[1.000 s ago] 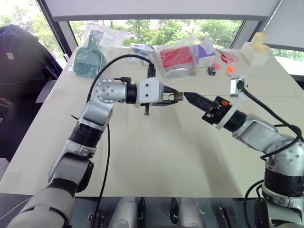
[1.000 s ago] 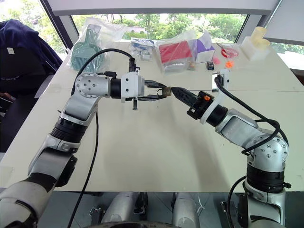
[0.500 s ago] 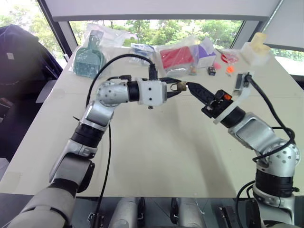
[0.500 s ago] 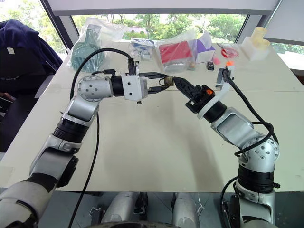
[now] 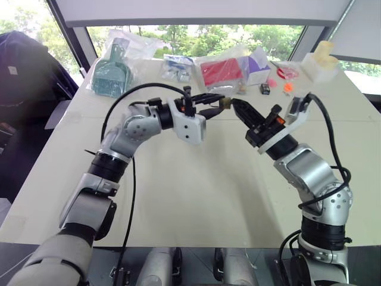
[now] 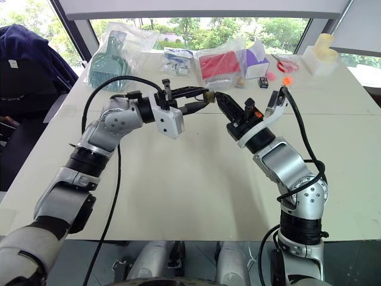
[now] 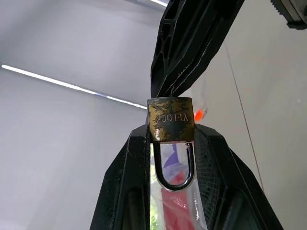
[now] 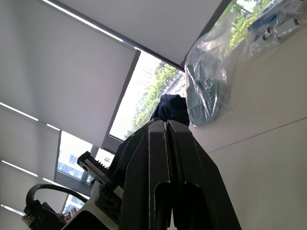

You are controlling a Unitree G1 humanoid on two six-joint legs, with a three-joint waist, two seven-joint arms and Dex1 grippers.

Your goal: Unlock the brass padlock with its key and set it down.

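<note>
We see the brass padlock (image 7: 171,125) with a tarnished, mottled metal body and a smooth, shiny steel shackle. The left claw (image 7: 168,143) has matt black plastic fingers (image 7: 125,177). The bench (image 5: 196,202) looks matt, pale and smooth; the far bags (image 5: 223,71) are glossy clear plastic.

a white table (image 5: 196,196) carries a row of goods along its far edge, by the window. taking the bagged red box (image 5: 221,72) as the landmark: a green comb-like item in a clear bag (image 5: 111,76) lies well to its left, a small bag of blue-and-white parts (image 5: 177,67) just left, a purple box (image 5: 259,64) just right, and a white container (image 5: 321,62) far right.
</note>
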